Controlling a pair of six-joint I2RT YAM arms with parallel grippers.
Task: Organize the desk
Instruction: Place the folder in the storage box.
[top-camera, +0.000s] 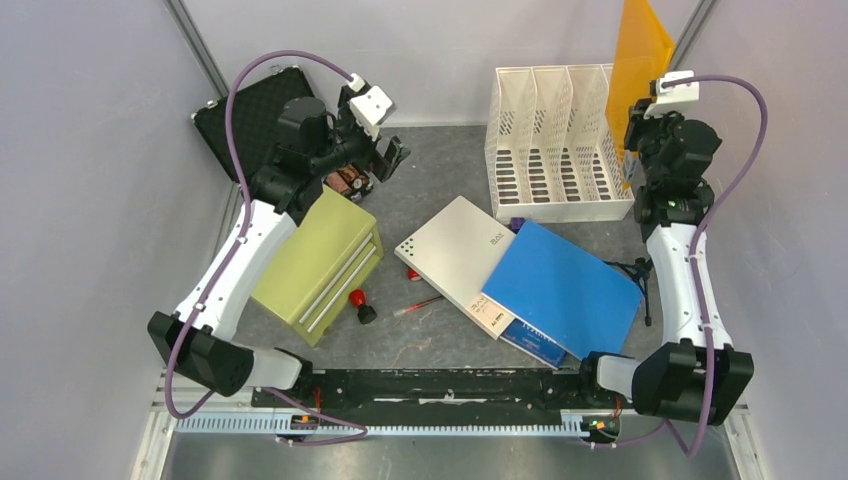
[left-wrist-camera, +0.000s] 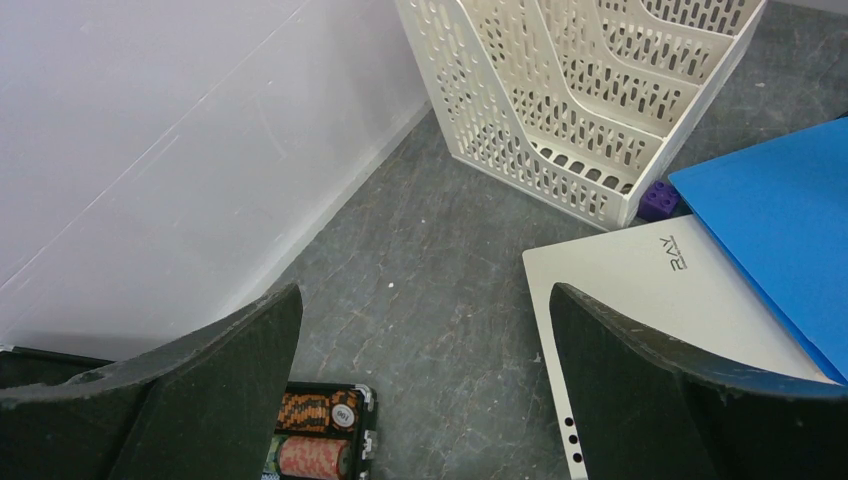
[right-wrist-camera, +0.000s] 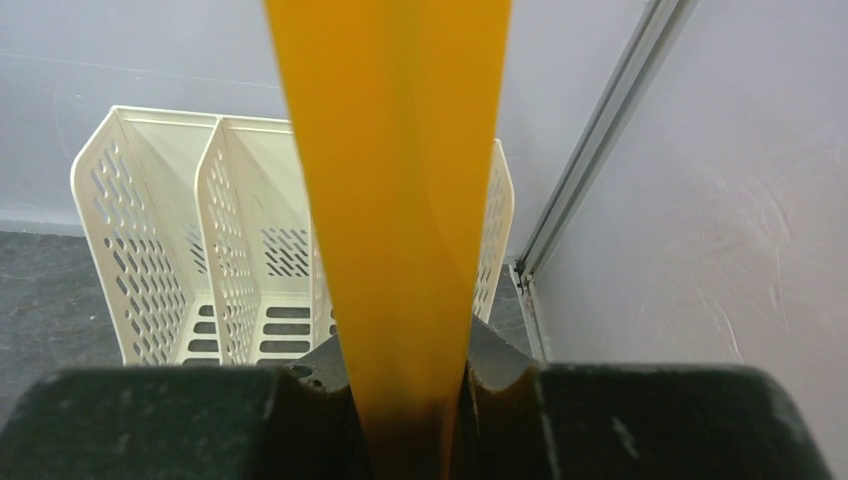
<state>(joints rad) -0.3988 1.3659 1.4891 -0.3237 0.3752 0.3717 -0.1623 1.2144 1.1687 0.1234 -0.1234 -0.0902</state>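
from the top: the dark grey desk (top-camera: 440, 180) fills the middle, under all the things. the left gripper (top-camera: 386, 162) hangs over its far left part, above a tray of chips (top-camera: 350, 182). its jaws are wide apart and hold nothing. a black case (top-camera: 240, 115) is in the far left corner. a green cabinet (top-camera: 320, 262) sits by the left arm. near it lie a red stamp (top-camera: 358, 301) and a red pen (top-camera: 417, 307). a white folder (top-camera: 452, 250) lies in the middle, and a blue folder (top-camera: 565, 285) lies partly on top of it. a white rack (top-camera: 555, 140) stands at the back. the right gripper (top-camera: 640, 115) is up at the rack's right end, clamped on an orange folder (top-camera: 640, 50) that stands upright.

left wrist: the two fingers (left-wrist-camera: 200, 390) are far apart over bare desk. the chips show low between them. a purple block (left-wrist-camera: 658, 200) sits just beside the rack's corner, by the blue folder.

right wrist: the fingers (right-wrist-camera: 505, 385) squeeze the orange folder's near edge. the folder goes straight up in front of the rack.
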